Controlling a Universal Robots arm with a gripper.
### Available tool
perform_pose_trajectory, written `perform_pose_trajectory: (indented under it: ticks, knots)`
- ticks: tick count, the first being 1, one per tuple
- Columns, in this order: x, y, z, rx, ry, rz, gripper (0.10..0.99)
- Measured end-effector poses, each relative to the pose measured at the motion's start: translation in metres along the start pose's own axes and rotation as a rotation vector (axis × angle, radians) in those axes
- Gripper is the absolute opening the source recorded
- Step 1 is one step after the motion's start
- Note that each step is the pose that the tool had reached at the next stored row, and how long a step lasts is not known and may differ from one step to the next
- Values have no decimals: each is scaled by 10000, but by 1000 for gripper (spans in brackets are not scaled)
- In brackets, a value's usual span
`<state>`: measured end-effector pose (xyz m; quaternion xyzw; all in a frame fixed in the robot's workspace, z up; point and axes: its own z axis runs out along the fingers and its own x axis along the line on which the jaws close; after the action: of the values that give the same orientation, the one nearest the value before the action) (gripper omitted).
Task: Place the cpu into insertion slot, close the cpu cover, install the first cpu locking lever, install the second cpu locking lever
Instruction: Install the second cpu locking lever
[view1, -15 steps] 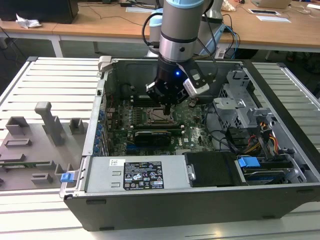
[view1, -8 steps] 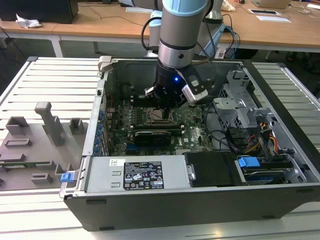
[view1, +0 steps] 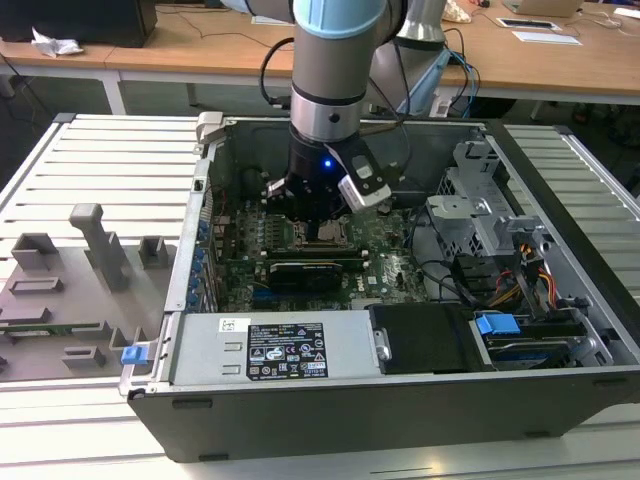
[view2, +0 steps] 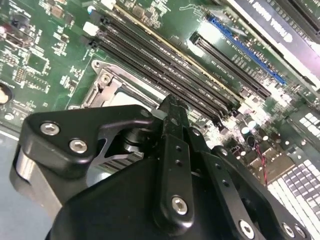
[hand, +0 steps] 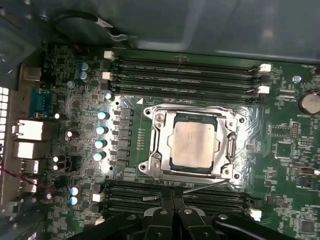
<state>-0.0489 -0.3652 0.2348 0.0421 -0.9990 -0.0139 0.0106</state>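
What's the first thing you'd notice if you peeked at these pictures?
A big robot arm reaching down into an open computer case, right over the green motherboard. In the first wrist view, the shiny square cpu sits in its insertion slot with the silvery cpu cover framing it, between rows of long black memory slots.

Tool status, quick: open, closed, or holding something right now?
Tool: fingers closed together, nothing held between them, tips just beside the cpu cover, which lies closed over the cpu seated in the insertion slot.
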Motion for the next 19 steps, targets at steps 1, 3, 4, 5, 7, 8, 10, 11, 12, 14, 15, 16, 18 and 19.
perform_pose_trajectory:
  ticks: [1, 3, 4, 5, 7, 8, 10, 11, 12, 14, 15, 16, 18, 19]
  knots:
    - [0, -1, 17, -2, 0, -1, 106]
    - [3, -15, 43, -23, 0, -1, 106]
    - [7, -30, 46, -65, -4, -2, 106]
    - [17, -55, 47, -167, -14, -4, 106]
    - [41, -90, 47, -353, -31, -7, 106]
    - [56, -100, 47, -424, -35, -7, 106]
    - [88, -116, 47, -582, -49, -12, 106]
    - [108, -128, 54, -681, -57, -15, 106]
    - [113, -134, 62, -724, -60, -17, 106]
    - [119, -141, 86, -816, -69, -18, 106]
    - [120, -142, 101, -852, -72, -18, 106]
    - [120, -143, 113, -878, -74, -20, 106]
    - [122, -146, 132, -949, -79, -22, 106]
    - [122, -147, 141, -1029, -86, -25, 106]
